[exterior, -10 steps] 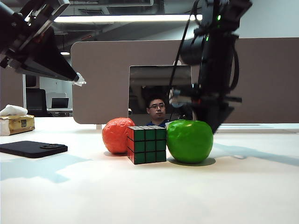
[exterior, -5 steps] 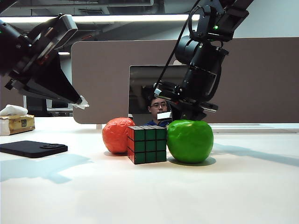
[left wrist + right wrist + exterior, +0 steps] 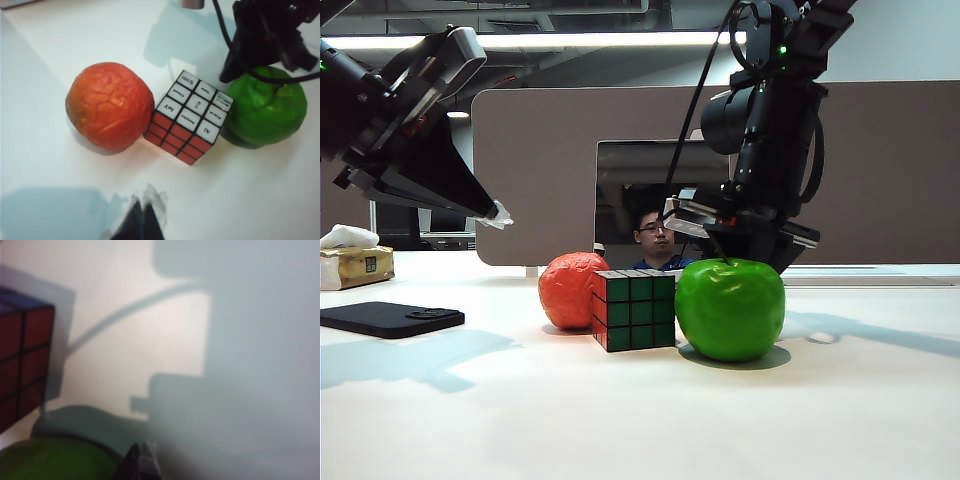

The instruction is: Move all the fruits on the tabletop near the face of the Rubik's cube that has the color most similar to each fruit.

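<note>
The Rubik's cube (image 3: 634, 310) stands mid-table with its green face toward the exterior camera and a white top (image 3: 195, 105). The crinkly orange-red fruit (image 3: 568, 290) rests against the cube's left rear side; the left wrist view shows this fruit (image 3: 109, 105) beside a red face. The glossy green apple (image 3: 730, 308) sits just right of the cube. My right gripper (image 3: 767, 258) is shut, empty, low behind the apple; its tips (image 3: 141, 460) sit beside the apple (image 3: 55, 460). My left gripper (image 3: 498, 213) hangs shut and empty, high at left, well back from the fruits (image 3: 145, 212).
A black phone (image 3: 390, 318) lies flat at the left, and a tissue box (image 3: 355, 262) stands behind it. A brown partition (image 3: 540, 170) runs along the table's far edge, with a person reflected in a dark screen before it. The right arm (image 3: 265, 35) rises over the apple.
The apple has shifted slightly toward the exterior camera and to the right. The right gripper swung from the apple's right rear to directly behind it. The left arm barely moved.
</note>
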Available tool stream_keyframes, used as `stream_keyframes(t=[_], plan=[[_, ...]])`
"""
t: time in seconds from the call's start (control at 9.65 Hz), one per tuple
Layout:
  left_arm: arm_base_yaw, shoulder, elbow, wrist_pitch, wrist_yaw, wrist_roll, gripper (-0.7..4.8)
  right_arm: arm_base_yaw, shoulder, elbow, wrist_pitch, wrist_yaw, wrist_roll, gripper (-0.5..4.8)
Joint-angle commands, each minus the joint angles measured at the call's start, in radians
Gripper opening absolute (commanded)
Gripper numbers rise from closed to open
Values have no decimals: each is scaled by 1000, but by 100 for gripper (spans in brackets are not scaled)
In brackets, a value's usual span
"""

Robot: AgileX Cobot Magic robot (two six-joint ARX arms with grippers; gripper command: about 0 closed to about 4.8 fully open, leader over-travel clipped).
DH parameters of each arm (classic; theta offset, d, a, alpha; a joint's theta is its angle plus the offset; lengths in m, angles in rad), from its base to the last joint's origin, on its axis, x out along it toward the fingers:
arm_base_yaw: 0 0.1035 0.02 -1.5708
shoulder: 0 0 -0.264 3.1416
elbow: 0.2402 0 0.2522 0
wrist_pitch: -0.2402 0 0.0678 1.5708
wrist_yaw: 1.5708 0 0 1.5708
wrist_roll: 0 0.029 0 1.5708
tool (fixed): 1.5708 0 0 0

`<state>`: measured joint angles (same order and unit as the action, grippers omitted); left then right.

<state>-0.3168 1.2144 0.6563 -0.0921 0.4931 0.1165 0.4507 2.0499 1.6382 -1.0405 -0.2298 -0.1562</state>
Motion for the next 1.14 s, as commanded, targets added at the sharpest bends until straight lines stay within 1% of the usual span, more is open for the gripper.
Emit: stream_keyframes(t=[0.1,0.21,0.31,0.52,0.62,0.73,0.83,0.93,1.04,1.14], plan=[[-1,-1,4,13,1,6,-5,31,-58,3,-90,10,-26,-1],[-1,-1,4,13,1,6,-5,35,-60,3,-104,10,-27,-1],[-1,-1,4,13,1,7,-5,36,-61,3,-159,11,-26,-1],[-1,-1,4,12,2,6,-5,36,-62,3,-181,5,-23,-1],[-1,-1,4,12,2,7,-5,49,-62,3,-197,21,-24,-1],[-1,-1,4,12,2,7,-5,51,-62,3,-212,85,-23,-1],[0,-1,4,12,1,7,-5,60,-63,3,-243,182,-9,-1],[0,-1,4,12,1,7,-5,60,-63,3,-255,203,0,-1],[0,-1,4,12,1,7,-5,63,-63,3,-289,210,1,-1],[0,-1,4,12,1,7,-5,87,-79,3,-319,91,6,-1]])
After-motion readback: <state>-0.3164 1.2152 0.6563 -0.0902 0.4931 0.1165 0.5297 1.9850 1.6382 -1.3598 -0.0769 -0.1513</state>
